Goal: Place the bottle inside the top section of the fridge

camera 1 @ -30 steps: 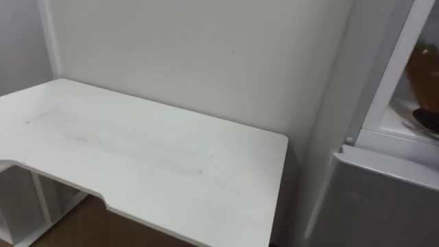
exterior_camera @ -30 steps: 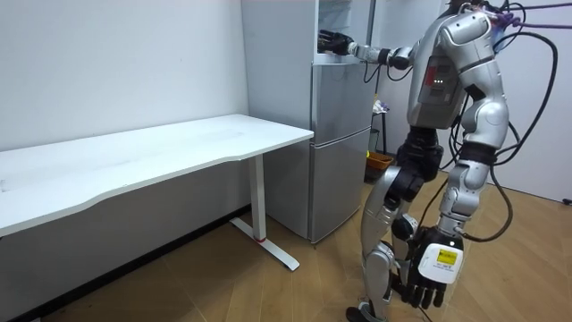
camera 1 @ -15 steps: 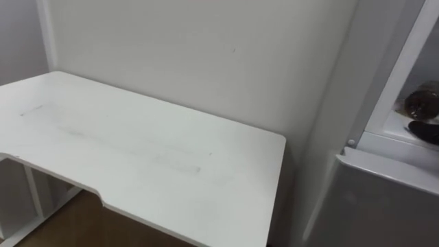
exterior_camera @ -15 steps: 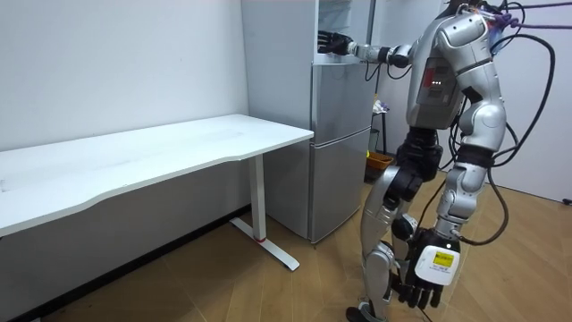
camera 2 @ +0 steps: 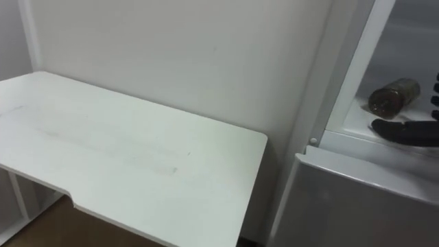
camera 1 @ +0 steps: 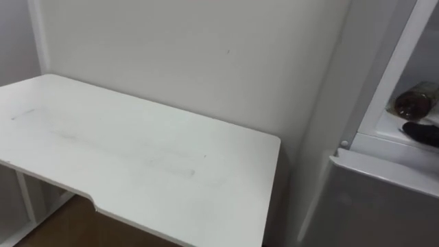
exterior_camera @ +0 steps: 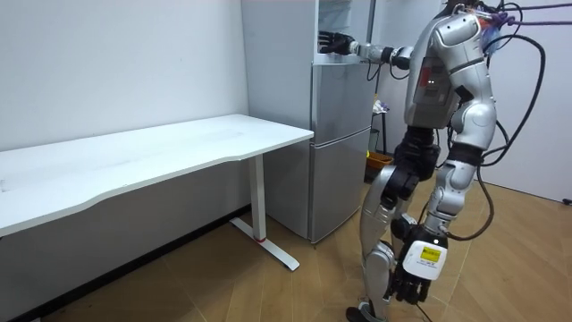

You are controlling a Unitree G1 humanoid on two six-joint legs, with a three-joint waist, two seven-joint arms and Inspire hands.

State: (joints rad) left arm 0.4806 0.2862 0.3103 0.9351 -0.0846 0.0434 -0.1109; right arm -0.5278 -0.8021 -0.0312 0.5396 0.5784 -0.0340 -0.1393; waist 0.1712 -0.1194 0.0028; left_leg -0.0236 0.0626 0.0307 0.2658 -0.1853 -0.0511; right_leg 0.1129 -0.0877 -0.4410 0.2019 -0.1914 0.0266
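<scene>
Looking like it's let go: bottle (camera 2: 391, 97) lies on its side on the upper fridge (camera 2: 355, 68) shelf, just beyond the right robot hand (camera 2: 408, 132), fingers spread, holding nothing.

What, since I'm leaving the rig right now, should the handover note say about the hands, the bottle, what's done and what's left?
The right robot hand is open, reaching into the upper fridge just in front of the bottle and apparently clear of it.
The left robot hand hangs at the robot's side, fingers relaxed, holding nothing.
The bottle lies on its side on the upper fridge's shelf.
Done: bottle placed and released.
Left: draw the right robot hand out; probably close the compartment, which stands open.
</scene>
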